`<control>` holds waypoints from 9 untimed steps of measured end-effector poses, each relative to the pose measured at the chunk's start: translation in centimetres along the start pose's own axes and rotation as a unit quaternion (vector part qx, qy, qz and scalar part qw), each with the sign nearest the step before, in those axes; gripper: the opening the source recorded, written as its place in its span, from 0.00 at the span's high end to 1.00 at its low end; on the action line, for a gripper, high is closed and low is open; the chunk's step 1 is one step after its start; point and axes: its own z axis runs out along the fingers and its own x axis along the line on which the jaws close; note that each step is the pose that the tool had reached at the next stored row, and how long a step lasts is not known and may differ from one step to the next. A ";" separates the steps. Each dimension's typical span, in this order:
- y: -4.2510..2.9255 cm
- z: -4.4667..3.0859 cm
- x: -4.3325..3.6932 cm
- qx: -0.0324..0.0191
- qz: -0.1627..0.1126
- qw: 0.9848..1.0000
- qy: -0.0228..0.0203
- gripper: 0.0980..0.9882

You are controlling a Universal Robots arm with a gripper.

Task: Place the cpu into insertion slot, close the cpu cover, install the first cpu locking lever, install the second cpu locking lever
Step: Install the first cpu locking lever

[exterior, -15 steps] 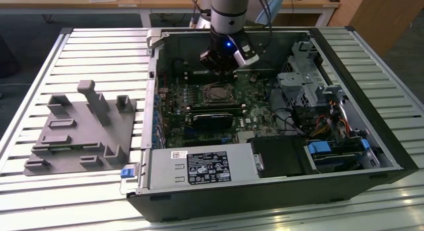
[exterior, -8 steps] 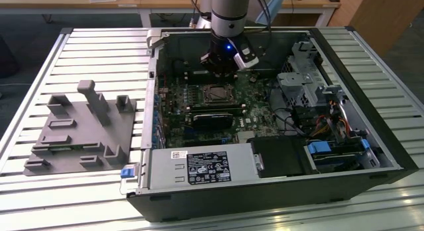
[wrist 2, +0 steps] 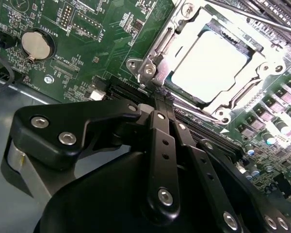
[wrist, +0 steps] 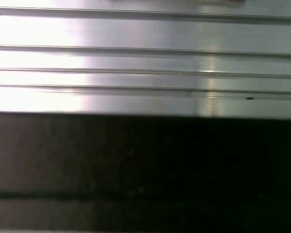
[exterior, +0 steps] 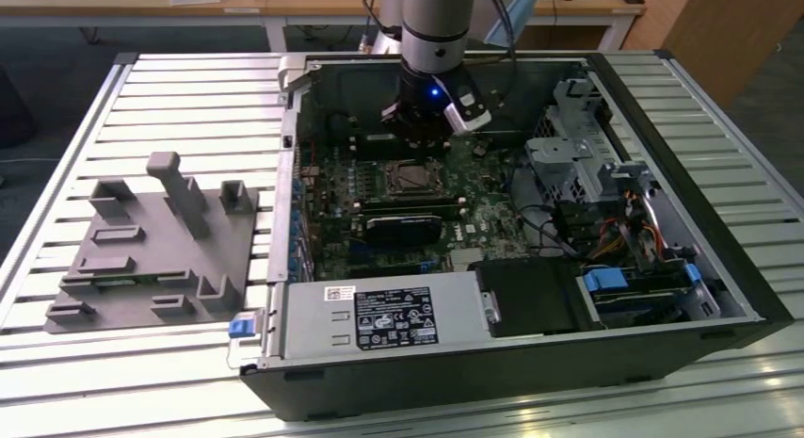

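I have the gripper (exterior: 421,127) low inside the open computer case (exterior: 703,231), just behind the insertion slot (exterior: 409,179) as the exterior view shows it. In the second wrist view the black fingers (wrist 2: 161,121) run side by side and look pressed together, with nothing pinched between them; their tips sit at the edge of the socket.

The cpu (wrist 2: 208,65) lies flat in the socket, its pale metal top glaring under the light. The cpu cover (wrist 2: 157,58) frames it, down around the chip as far as I can judge. A thin lever rod (wrist 2: 252,17) crosses the far side of the frame; whether it is latched I cannot tell.

Crowding the spot: a long black slot (wrist 2: 121,90) lies right against the fingertips on the green board (wrist 2: 102,43), and a round coin battery (wrist 2: 37,46) sits further off. In the exterior view a black card (exterior: 405,226) lies in front of the socket, a drive cage (exterior: 566,165) and cable bundle (exterior: 616,235) stand to the exterior view's right, and the power supply (exterior: 377,316) fills the near corner. A grey fixture block (exterior: 151,245) rests on the slatted bench (exterior: 188,89) at the exterior view's left, well apart.
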 end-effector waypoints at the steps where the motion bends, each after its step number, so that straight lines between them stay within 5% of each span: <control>1: 0.00 -0.06 0.00 0.000 0.000 1.000 0.000 0.99; 9: 0.03 -0.37 0.00 0.004 0.000 1.000 0.000 0.99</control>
